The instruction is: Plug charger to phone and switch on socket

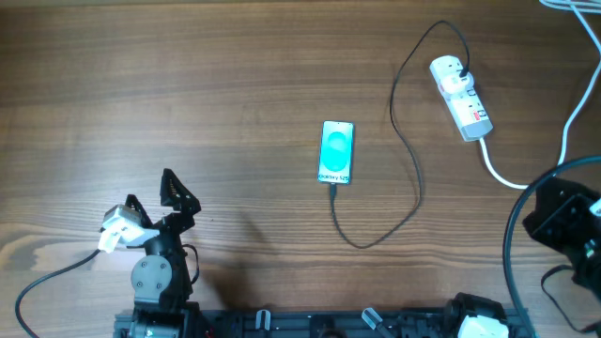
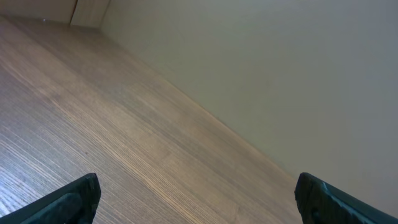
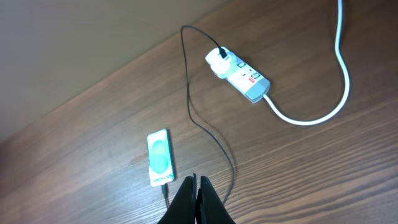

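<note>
The phone (image 1: 337,150) lies flat mid-table with its screen lit; it also shows in the right wrist view (image 3: 159,157). The charger, a thin black cable (image 1: 417,192), runs from a white adapter on the socket (image 1: 462,99) in a loop to the phone's near edge. Its plug tip (image 3: 166,188) meets that edge; I cannot tell how deep it sits. The socket (image 3: 239,73) has red marks near its cord end. My right gripper (image 3: 196,183) is shut and empty, raised above the table at the right edge. My left gripper (image 1: 150,191) is open and empty at the front left.
A thick white cord (image 1: 512,178) leaves the socket and curves off to the right (image 3: 311,119). The right arm (image 1: 563,221) sits at the right edge. The left wrist view shows only bare wooden table (image 2: 124,124) and a pale wall between the open left gripper's fingers (image 2: 198,190).
</note>
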